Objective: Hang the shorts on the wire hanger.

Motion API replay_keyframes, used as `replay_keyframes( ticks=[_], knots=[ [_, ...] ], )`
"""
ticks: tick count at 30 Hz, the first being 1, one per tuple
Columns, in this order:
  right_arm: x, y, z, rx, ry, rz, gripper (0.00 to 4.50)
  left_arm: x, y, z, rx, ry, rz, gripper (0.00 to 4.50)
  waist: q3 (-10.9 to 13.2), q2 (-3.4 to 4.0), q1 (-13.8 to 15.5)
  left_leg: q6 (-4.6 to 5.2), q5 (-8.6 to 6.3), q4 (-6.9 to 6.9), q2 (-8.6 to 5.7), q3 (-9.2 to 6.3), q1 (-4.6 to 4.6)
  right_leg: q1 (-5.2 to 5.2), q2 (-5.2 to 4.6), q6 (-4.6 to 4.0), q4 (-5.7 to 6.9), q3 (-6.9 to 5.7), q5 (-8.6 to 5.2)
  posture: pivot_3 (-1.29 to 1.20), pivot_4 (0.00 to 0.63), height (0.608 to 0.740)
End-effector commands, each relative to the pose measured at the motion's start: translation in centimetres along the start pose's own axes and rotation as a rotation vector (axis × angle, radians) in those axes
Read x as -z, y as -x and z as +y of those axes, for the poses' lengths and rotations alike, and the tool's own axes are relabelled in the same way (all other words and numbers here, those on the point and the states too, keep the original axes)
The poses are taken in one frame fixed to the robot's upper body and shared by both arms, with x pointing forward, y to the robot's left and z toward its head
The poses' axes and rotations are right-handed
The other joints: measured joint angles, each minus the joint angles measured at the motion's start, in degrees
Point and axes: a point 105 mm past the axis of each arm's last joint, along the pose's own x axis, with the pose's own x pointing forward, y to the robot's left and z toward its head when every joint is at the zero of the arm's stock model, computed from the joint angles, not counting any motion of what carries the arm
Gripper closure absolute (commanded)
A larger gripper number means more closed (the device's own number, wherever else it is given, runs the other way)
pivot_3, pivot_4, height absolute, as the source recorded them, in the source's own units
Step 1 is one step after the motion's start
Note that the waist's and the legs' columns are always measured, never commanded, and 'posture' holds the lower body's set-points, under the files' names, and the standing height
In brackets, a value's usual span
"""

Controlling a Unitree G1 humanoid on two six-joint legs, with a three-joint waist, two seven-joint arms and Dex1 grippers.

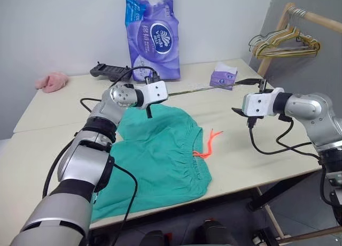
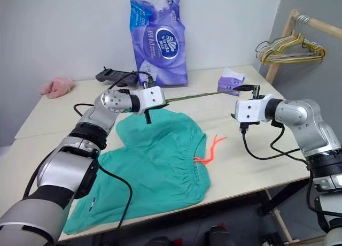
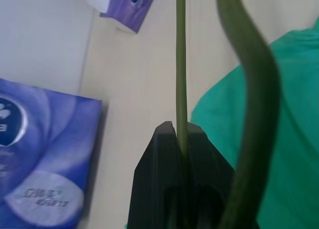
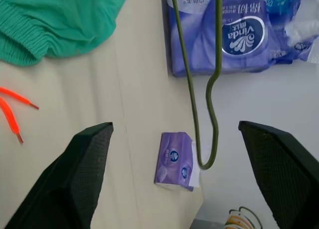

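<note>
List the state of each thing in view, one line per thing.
shorts: flat on the table, not on the hanger.
drawstring: loose on the tabletop.
wire hanger: held above the table, clamped in the left gripper.
left gripper: shut on the wire.
right gripper: open, holding nothing.
tissue pack: lying on the table.
paper roll bag: upright.

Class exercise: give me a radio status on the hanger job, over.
Left gripper shut on the wire hanger. Right gripper open, empty. Shorts flat on the table, not hung. Nothing in the way.
</note>
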Motion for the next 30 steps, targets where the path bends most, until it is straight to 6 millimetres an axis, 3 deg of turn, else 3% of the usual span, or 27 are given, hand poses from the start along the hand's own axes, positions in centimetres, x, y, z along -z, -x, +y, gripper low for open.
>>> replay_keyframes(
  ticks=[1, 8, 20, 28, 30],
  knots=[
    [-0.5, 0.3, -1.3, 0.062, -0.025, 0.012, 0.29, -1.0, 0.2, 0.3, -0.026, -0.111, -0.040, 4.50, -0.02, -0.03, 0.35, 0.00, 0.00, 0.00, 0.00, 0.00, 0.00, 0.00, 0.00, 0.00, 0.00, -0.02, 0.00, -0.02, 0.000, 0.740],
    [1.0, -1.1, -1.7, 0.095, -0.043, 0.077, 0.29, -1.5, 0.0, -0.5, -0.011, -0.153, -0.076, 4.50, -0.07, -0.10, 0.50, 0.00, 0.00, 0.04, -0.03, 0.00, -0.03, 0.00, -0.01, -0.01, 0.00, -0.04, 0.03, 0.00, 0.000, 0.740],
    [3.6, -3.8, -0.6, 0.043, -0.095, 0.168, 0.29, -2.0, -0.1, -0.2, -0.042, -0.153, -0.094, 4.50, -0.08, -0.12, 0.48, 0.00, 0.00, 0.03, -0.03, -0.03, -0.03, -0.01, -0.01, -0.02, 0.01, -0.07, 0.04, 0.03, 0.000, 0.740],
    [3.8, -4.4, -0.8, 0.044, -0.105, 0.168, 0.29, -2.0, -0.2, -0.3, -0.041, -0.150, -0.092, 4.50, -0.09, -0.12, 0.50, 0.00, 0.00, 0.03, -0.03, -0.06, -0.04, -0.02, -0.05, -0.03, 0.03, -0.09, 0.05, 0.03, 0.000, 0.740],
    [3.9, -4.3, -0.7, 0.038, -0.103, 0.166, 0.91, -1.9, -0.1, -0.3, -0.041, -0.151, -0.089, 4.50, -0.09, -0.12, 0.50, 0.00, 0.00, 0.03, -0.03, -0.07, -0.04, -0.01, -0.06, -0.03, 0.03, -0.10, 0.05, 0.03, 0.000, 0.740]
  ],
)
